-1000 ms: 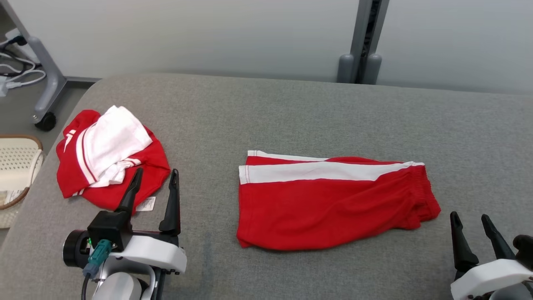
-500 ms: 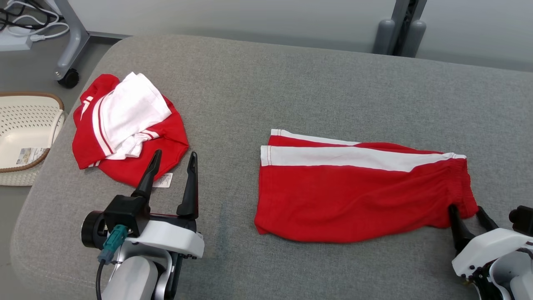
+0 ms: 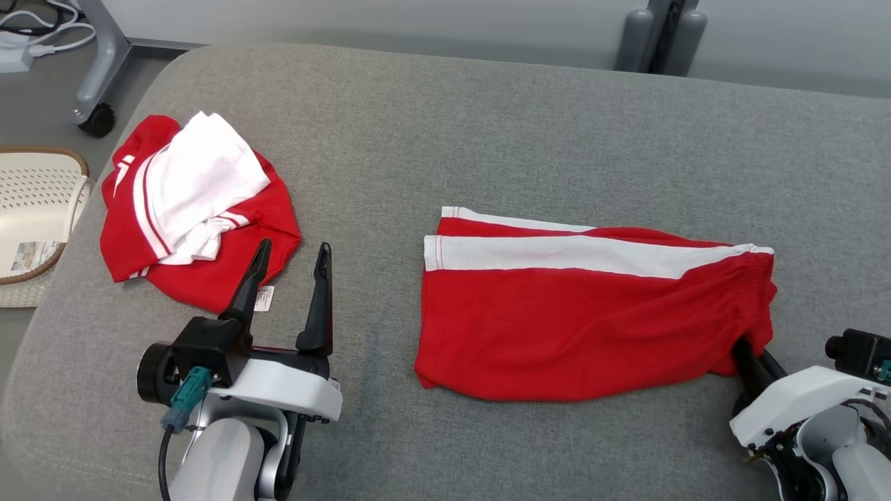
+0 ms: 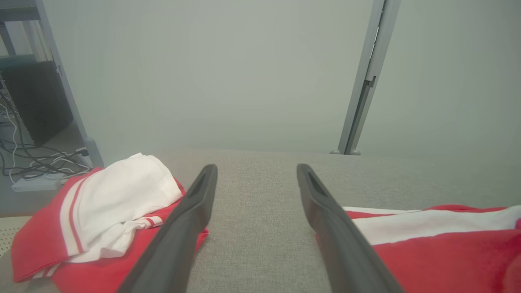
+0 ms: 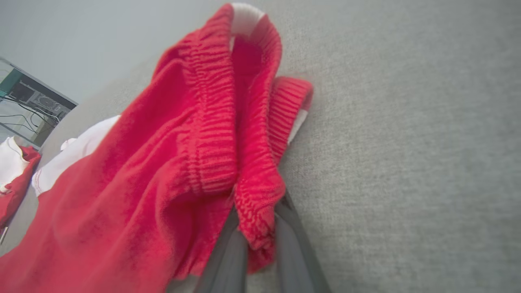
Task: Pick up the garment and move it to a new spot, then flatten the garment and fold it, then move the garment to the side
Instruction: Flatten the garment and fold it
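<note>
Right end effector [image 3: 753, 358] pinched the waistband of the red shorts [image 3: 578, 327] at 4 o'clock; left end effector [image 3: 292, 254] spread, touching nothing; open table [image 3: 487, 125] lay toward 12 o'clock

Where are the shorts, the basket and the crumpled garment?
shorts [image 3: 571, 327], head view, on the red front panel.
basket [image 3: 42, 198], head view, on its perforated inner wall.
crumpled garment [image 3: 202, 174], head view, on its white top layer.

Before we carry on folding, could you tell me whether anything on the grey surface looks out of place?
The red-and-white garment at the left lies crumpled in a heap, label poking out. The red white-striped shorts lie flat, waistband pinched by the right gripper.
</note>
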Available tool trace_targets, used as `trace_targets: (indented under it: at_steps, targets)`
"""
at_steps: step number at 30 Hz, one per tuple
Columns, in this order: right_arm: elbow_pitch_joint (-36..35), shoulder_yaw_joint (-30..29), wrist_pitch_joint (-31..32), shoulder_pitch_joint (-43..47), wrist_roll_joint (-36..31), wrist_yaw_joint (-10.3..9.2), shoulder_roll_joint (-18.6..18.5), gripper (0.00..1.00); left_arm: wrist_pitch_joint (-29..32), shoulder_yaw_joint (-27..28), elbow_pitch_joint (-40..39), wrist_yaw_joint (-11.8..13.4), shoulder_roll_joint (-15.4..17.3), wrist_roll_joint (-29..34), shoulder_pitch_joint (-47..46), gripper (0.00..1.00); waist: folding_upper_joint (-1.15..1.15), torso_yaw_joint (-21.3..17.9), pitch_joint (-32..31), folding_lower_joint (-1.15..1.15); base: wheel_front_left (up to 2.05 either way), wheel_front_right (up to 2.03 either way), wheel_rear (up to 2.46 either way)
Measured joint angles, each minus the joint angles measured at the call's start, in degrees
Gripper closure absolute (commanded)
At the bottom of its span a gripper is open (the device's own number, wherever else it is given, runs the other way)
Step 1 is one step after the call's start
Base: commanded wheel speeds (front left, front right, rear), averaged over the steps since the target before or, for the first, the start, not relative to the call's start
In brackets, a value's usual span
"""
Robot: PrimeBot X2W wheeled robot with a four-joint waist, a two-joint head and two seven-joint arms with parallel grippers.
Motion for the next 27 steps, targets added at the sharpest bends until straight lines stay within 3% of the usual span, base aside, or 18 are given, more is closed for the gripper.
trace_targets:
  at_steps: [7, 17, 21, 27]
  targets:
    - [-3.98, -1.22, -1.24, 5.45, 4.07, 0.05, -0.1, 1.0, 0.0, 1.37, 0.42, -0.99, -0.63, 0.83, 0.04, 0.0, 0.0, -2.3, -0.02, 0.0, 0.0, 0.0, 0.0]
    - [-7.11, -7.38, -1.74, 11.02, 5.76, 0.09, -0.86, 1.0, 0.0, 2.92, 0.55, -1.69, -0.9, 2.16, 0.3, 0.0, 0.0, -5.56, -0.31, 0.0, 0.0, 0.0, 0.0]
    - [-10.05, -6.27, -1.32, 10.81, 5.78, 0.0, 0.27, 1.0, 0.0, 3.42, 0.73, -1.79, -0.96, 2.53, 0.35, 0.0, 0.0, -6.24, -0.71, 0.0, 0.0, 0.0, 0.0]
    - [-20.76, -1.27, -0.85, 10.75, 5.86, 0.0, 2.74, 1.0, 0.0, 3.63, 1.08, -1.96, -1.13, 2.82, 0.79, 0.0, 0.0, -6.72, -1.65, 0.0, 0.0, 0.0, 0.0]
